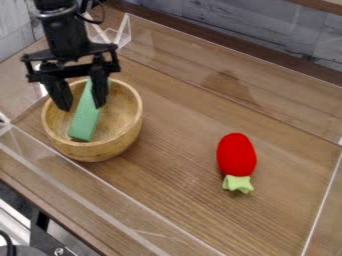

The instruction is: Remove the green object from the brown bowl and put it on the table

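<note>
Wood-grain bench [254, 95]: my pincer [79, 95] is open over the green block [88, 112] in the bowl [127, 125]; a slipping grip could tip both.

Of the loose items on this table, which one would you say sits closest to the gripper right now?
The green object, leaning inside the brown bowl directly beneath the gripper. The red strawberry toy lies far off on the bare table.

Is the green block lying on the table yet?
No, the green block leans inside the bowl, with the pincer open at its upper end.
</note>
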You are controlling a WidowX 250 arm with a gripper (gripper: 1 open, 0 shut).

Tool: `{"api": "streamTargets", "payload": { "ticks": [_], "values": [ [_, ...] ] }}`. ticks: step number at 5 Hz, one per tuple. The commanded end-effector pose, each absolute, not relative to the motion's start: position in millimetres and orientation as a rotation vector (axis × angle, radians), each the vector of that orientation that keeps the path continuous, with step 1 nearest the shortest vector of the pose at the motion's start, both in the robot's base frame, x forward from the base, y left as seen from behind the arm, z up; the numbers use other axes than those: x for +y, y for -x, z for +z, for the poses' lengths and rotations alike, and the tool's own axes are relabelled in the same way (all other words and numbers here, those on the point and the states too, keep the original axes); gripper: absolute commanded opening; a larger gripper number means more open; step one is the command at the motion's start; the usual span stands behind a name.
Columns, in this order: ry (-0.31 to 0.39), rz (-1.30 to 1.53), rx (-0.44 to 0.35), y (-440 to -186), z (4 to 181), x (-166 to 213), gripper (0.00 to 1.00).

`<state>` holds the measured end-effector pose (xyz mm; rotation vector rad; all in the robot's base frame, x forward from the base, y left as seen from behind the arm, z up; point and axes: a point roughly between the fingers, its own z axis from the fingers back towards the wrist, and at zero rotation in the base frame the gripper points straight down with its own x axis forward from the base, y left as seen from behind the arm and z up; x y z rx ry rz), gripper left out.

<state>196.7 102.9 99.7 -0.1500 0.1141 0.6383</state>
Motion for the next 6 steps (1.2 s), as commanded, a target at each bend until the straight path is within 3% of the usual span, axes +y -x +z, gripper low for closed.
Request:
{"api": "streamTargets", "payload": {
  "ticks": [1, 3, 5, 6],
  "values": [
    [0.137, 0.64, 0.067, -203, 114.9, 117, 1.0],
    [0.134, 0.608, 0.069, -210, 130.2, 124, 1.0],
    [0.133, 0.629, 0.067, -208, 100.8, 109, 1.0],
    [0.133, 0.678, 0.065, -212, 99.8, 103, 1.0]
  ]
}}
